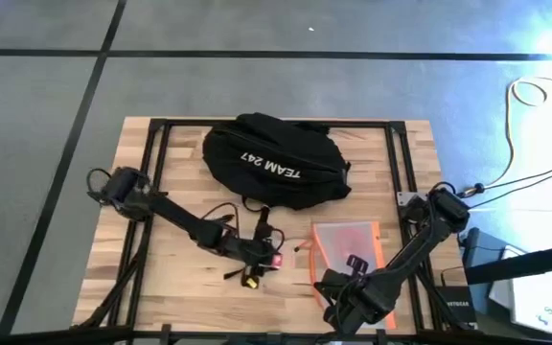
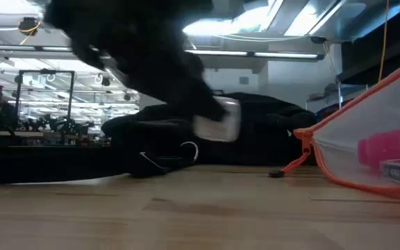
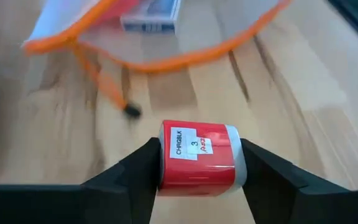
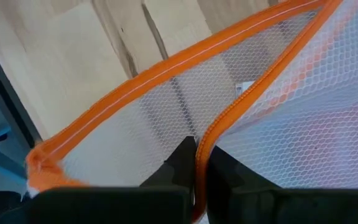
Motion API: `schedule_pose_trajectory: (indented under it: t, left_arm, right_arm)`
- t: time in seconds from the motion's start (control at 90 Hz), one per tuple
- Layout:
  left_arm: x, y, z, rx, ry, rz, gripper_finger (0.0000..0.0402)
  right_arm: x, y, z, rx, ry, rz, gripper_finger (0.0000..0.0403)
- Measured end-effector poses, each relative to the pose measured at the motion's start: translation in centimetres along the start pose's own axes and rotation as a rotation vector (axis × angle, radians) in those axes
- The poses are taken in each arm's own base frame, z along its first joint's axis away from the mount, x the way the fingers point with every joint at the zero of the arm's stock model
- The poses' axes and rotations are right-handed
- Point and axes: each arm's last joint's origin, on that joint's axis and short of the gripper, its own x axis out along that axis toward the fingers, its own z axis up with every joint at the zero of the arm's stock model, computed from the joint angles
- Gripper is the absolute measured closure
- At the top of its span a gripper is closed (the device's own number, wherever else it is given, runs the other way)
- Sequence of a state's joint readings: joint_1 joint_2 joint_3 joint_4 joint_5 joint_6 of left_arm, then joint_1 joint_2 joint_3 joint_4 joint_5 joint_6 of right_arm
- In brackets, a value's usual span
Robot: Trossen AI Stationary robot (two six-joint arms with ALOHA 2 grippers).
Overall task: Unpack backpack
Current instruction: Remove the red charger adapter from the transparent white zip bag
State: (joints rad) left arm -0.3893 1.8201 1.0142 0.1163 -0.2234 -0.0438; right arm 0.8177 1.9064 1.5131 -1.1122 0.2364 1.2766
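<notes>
High view, one backpack (image 1: 274, 160), one mesh pouch (image 1: 346, 248), two grippers gripping.

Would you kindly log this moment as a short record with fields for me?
backpack: black backpack lies at the table's far middle, "TEAM 247" lettering up
left gripper: left gripper shut on a red block with a white label, above the wood
right gripper: right gripper shut on the orange zipper edge of the mesh pouch
pouch contents: a pink item and a small box
</notes>
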Motion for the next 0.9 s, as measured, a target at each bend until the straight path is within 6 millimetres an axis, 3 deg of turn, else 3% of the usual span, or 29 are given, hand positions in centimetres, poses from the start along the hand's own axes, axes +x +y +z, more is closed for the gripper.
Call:
schedule_pose_trajectory:
  t: [0.222,0.411,0.644,0.9]
  left_arm:
    - [-4.7,1.0,-0.7,0.003,0.259,0.046,0.0219]
    - [-6.3,1.8,-3.1,0.024,0.488,0.204,0.0219]
    - [-7.3,2.2,-6.0,-0.008,0.415,0.248,0.0219]
    - [-10.5,3.0,-8.6,-0.158,0.263,0.240,0.0219]
  right_arm:
    - [0.0,0.0,0.0,0.000,-0.015,-0.003,0.0403]
    - [0.0,0.0,0.1,0.001,-0.018,-0.002,0.0403]
    - [0.0,0.0,0.1,-0.002,-0.019,-0.001,0.0403]
    - [0.0,0.0,0.1,-0.002,-0.035,-0.006,0.0403]
